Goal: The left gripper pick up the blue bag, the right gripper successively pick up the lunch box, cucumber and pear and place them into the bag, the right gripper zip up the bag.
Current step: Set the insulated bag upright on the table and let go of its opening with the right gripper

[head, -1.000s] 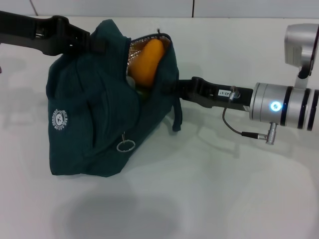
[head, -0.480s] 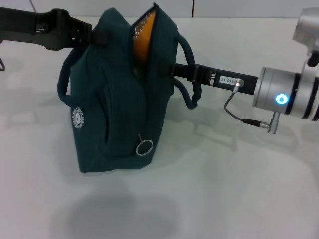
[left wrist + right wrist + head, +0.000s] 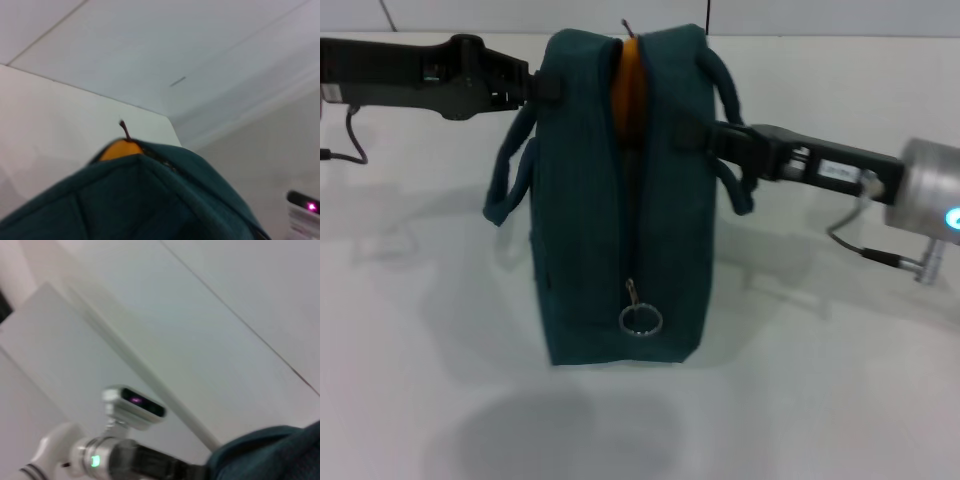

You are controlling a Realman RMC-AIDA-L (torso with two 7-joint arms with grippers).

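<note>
bag: blue bag (image 3: 620, 190) stands upright on the white counter (image 3: 840, 400), narrow end toward the head camera, zip seam running up the middle of that end
why upright: both arms pin it from opposite sides near the top; my read is that this keeps the soft body squared so the zip track stays straight for closing
left gripper: left gripper (image 3: 525, 88) at the bag's upper left edge, touching fabric by the left loop handle (image 3: 505, 180); looks clamped on the bag, fingers hidden by fabric, so cannot tell for sure
right gripper: right gripper (image 3: 705, 135) against the upper right side by the right loop handle (image 3: 730, 110); fingertips buried in fabric, cannot tell if wide or narrow, clamped on the bag's fabric
pear: pear (image 3: 626, 85) inside the bag, orange-yellow skin showing through the top gap, dark stem (image 3: 123, 129) poking above the rim in the left wrist view
lunch box, cucumber: not visible; presumably inside, can't confirm
zip: ring zipper pull (image 3: 640, 318) hangs low on the near end, so the opening is unzipped; closing step not yet done
materials: bag is matte dark teal woven fabric, soft, creases and sags; handles are padded tubes; pull is a thin metal ring; pear smooth, slightly glossy
counter: flat, matte white
risk: my guess is the pear stem and shoulder could foul the slider near the top
</note>
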